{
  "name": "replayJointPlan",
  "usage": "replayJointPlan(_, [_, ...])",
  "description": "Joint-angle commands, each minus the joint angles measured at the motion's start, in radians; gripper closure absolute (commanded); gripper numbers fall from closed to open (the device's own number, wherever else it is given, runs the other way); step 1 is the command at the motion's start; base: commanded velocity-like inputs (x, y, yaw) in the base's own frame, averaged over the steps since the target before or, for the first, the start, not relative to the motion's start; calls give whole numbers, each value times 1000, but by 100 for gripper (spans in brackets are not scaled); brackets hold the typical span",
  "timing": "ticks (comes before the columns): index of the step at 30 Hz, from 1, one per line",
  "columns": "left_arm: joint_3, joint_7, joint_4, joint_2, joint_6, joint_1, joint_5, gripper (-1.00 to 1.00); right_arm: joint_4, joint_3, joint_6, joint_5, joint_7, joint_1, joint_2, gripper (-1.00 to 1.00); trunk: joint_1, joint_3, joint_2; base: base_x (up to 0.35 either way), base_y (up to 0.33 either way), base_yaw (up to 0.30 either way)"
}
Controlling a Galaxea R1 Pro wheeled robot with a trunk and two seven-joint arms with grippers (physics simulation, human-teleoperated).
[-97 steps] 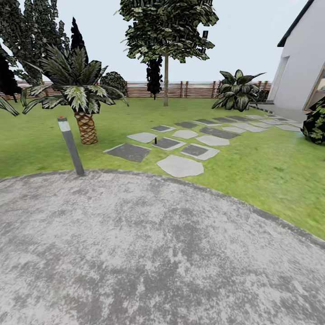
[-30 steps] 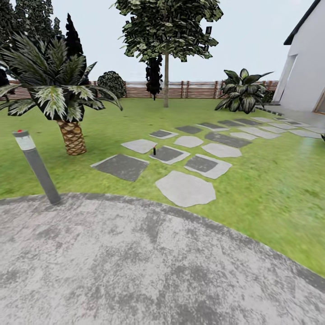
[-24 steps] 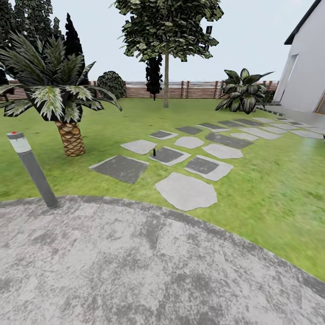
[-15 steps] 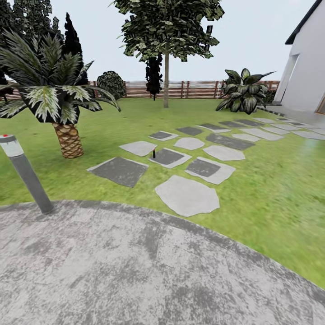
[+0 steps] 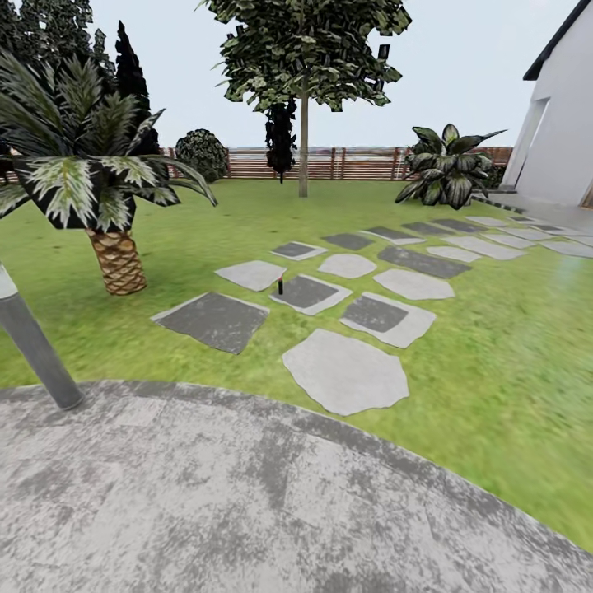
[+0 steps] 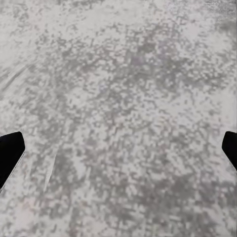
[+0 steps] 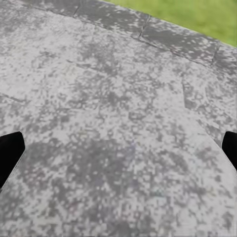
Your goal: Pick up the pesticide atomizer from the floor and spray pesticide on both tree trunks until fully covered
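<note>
Both tools hang over the round grey paving (image 5: pixel 247 494) with nothing between their fingers: the left tool (image 6: pixel 118 148) and right tool (image 7: pixel 118 148) each show dark fingertips (image 6: pixel 10 153) spread wide apart. Beyond the paving's curved edge lies the grass floor (image 5: pixel 494 346), crossed by stepping stones (image 5: pixel 346 371). A small dark upright object (image 5: pixel 280 287), too small to identify, stands among them. One tall tree (image 5: pixel 303 99) rises near the far fence (image 5: pixel 354 163); a palm (image 5: pixel 107 206) and grey bollard (image 5: pixel 33 346) stand close by.

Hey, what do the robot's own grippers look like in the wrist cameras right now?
Little of them shows. In the left wrist view, the left gripper appears as two plain black fingertips at the picture's edges, with blunt ends. The right gripper looks the same: black fingertips, no markings or cables visible. Both hang over mottled grey paving.
</note>
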Motion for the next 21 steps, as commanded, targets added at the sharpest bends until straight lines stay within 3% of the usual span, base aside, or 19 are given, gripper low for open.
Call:
replayJointPlan(1, [0,0,0,0,0,0,0,-100,0,0,0,0,0,0,0,-100,0,0,0,339,0,0])
replayJointPlan(21, [0,0,0,0,0,0,0,-100,0,-2,0,0,0,0,-1,-100,0,0,0,339,0,0])
